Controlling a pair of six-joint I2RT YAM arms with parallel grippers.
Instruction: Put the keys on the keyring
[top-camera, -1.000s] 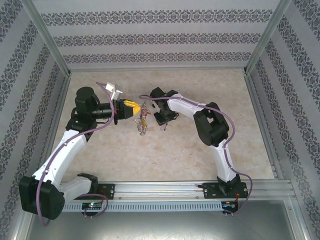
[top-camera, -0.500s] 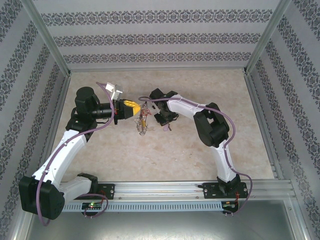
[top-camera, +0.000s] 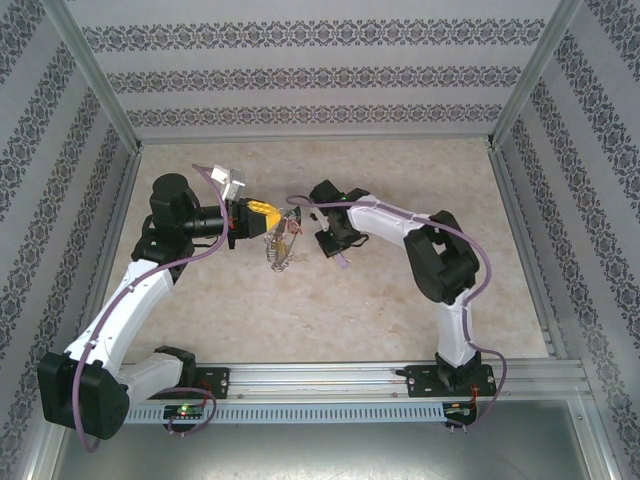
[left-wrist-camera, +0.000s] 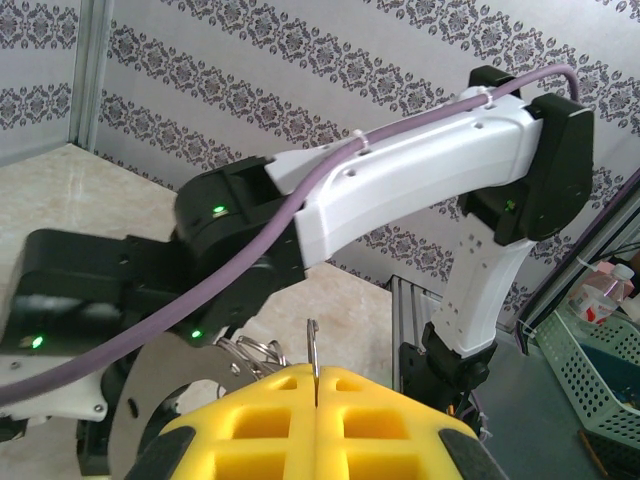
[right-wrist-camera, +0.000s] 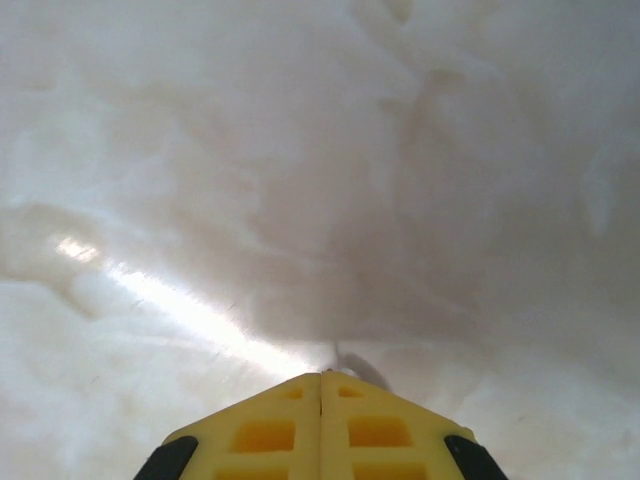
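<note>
Where it gaped before, right hand (right-wrist-camera: 321, 385) now clenched on lilac key (top-camera: 344, 261) — left hand (left-wrist-camera: 314, 378) gripping keyring (top-camera: 280, 247).

From above, your two arms rise from the near edge of the table (top-camera: 300, 330) and bend toward each other over its middle. Your left gripper (top-camera: 270, 224) points to the right, and the keyring (top-camera: 280, 243) hangs from its tip, its keys trailing toward the near edge. Just right of the keyring is your right gripper (top-camera: 336, 248), pointing down at the table, with the loose key (top-camera: 343, 260) poking out at its tip on the near side. In your left wrist view, a thin part of the ring stands up between the fingers (left-wrist-camera: 270, 410), and the right arm (left-wrist-camera: 400, 190) crosses behind it. Walls (top-camera: 320, 70) close the table's left, far and right sides.
</note>
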